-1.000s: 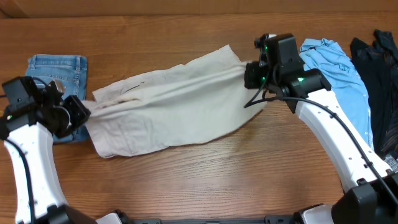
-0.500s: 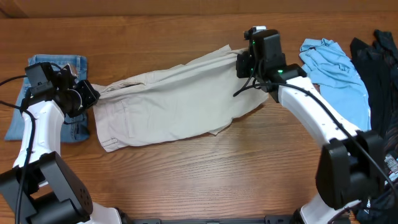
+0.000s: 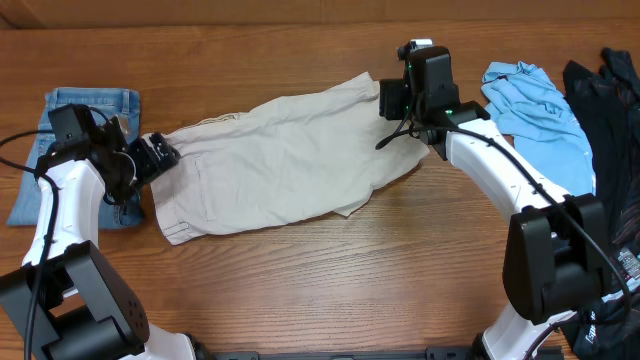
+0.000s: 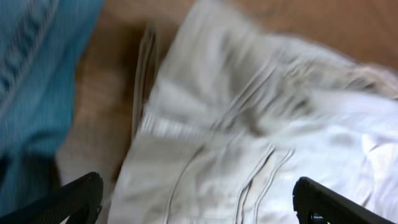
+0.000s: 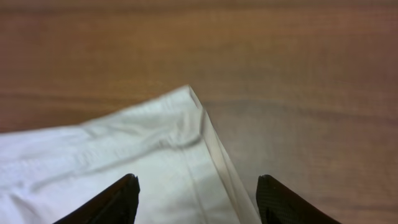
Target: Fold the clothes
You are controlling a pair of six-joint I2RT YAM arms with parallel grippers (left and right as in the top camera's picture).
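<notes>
A: Overhead first, quick.
B: Beige shorts (image 3: 280,165) lie spread flat across the middle of the worktop (image 3: 330,290), running from left to upper right. Left fingers (image 3: 160,156) sit at the shorts' left edge. Right fingers (image 3: 393,100) sit at the upper right corner of the cloth.
A: Anything else there?
B: Jeans (image 3: 95,110) at far left, under the left arm. Light blue shirt (image 3: 530,105) at upper right, dark garment (image 3: 610,90) at the right edge.
A: Left wrist?
B: Blurry. Left fingers (image 4: 68,202) stand wide apart in the bottom corners, nothing clamped. Shorts (image 4: 249,124) fill centre and right, seams showing. Jeans (image 4: 37,81) at left, with a strip of worktop (image 4: 118,93) between them and the shorts.
A: Right wrist?
B: Right fingers (image 5: 112,202) are apart too, gripping nothing. A corner of the shorts (image 5: 155,155) lies flat between them, tip pointing up-frame. Bare worktop (image 5: 261,56) across the top and right.
</notes>
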